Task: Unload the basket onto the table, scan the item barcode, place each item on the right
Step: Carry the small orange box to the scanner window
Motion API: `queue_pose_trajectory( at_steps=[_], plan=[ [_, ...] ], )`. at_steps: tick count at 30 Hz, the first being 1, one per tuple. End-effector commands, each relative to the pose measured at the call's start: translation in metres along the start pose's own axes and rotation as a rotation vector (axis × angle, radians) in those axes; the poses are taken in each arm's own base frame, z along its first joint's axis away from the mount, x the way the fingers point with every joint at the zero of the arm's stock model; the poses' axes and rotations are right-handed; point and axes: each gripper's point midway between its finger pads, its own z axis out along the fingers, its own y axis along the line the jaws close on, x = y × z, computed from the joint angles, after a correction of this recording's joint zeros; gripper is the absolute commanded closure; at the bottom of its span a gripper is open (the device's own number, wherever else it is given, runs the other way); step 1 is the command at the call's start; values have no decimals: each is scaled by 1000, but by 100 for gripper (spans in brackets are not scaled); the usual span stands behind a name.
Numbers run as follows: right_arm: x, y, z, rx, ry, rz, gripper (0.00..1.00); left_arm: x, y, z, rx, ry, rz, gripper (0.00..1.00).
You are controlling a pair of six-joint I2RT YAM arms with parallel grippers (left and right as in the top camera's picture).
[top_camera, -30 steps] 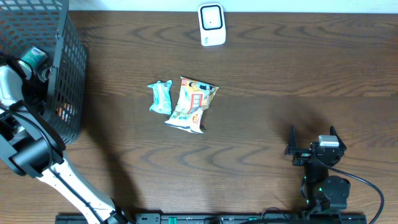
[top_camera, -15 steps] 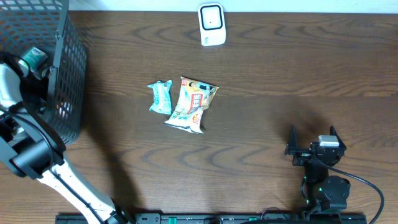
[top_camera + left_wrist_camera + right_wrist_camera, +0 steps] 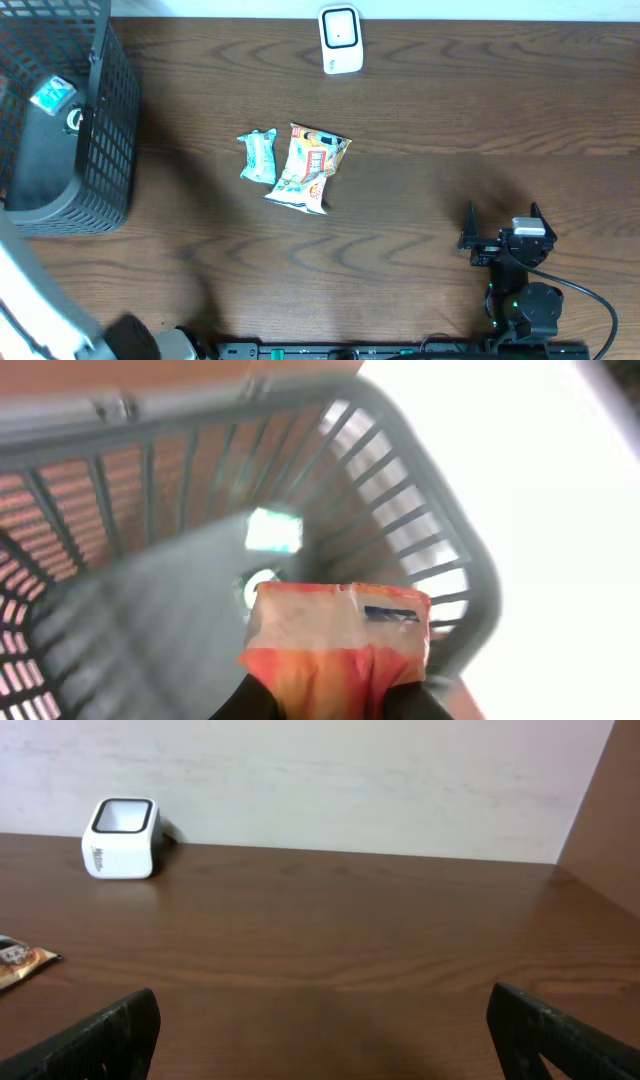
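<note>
In the left wrist view my left gripper (image 3: pixel 335 698) is shut on an orange and white snack packet (image 3: pixel 340 635), held above the inside of the grey mesh basket (image 3: pixel 420 540). The view is blurred. A small teal and white item (image 3: pixel 273 530) lies at the basket's bottom. The white barcode scanner (image 3: pixel 340 40) stands at the table's far edge, also seen as the scanner (image 3: pixel 122 838) in the right wrist view. My right gripper (image 3: pixel 502 215) rests open near the front right, nothing between its fingers (image 3: pixel 110 1030). Overhead shows only a blurred white left arm link (image 3: pixel 25 290).
A teal packet (image 3: pixel 259 157) and a colourful snack packet (image 3: pixel 308 167) lie side by side mid-table. The basket (image 3: pixel 105 150) fills the far left corner. The snack packet's corner (image 3: pixel 20 962) shows at the left of the right wrist view.
My left arm, which was reaching into the basket, has swung away toward the lower left and is blurred. Its gripper has closed on the orange packet. The right arm has not moved.
</note>
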Motion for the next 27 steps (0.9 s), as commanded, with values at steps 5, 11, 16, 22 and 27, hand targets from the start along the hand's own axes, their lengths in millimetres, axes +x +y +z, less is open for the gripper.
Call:
queue_pose_trajectory(
  at_steps=[5,11,16,22,27],
  plan=[
    [1,1,0,-2,3,2,1,46,-109,-36,468,138,200,93],
    [1,1,0,-2,3,2,1,137,-166,-26,593,284,485,93],
    [1,1,0,-2,3,2,1,226,-184,1,563,383,798,93],
    [1,1,0,-2,3,2,1,311,-196,19,524,518,888,93],
    [1,1,0,-2,3,2,1,386,-203,10,521,662,903,93]
  ],
)
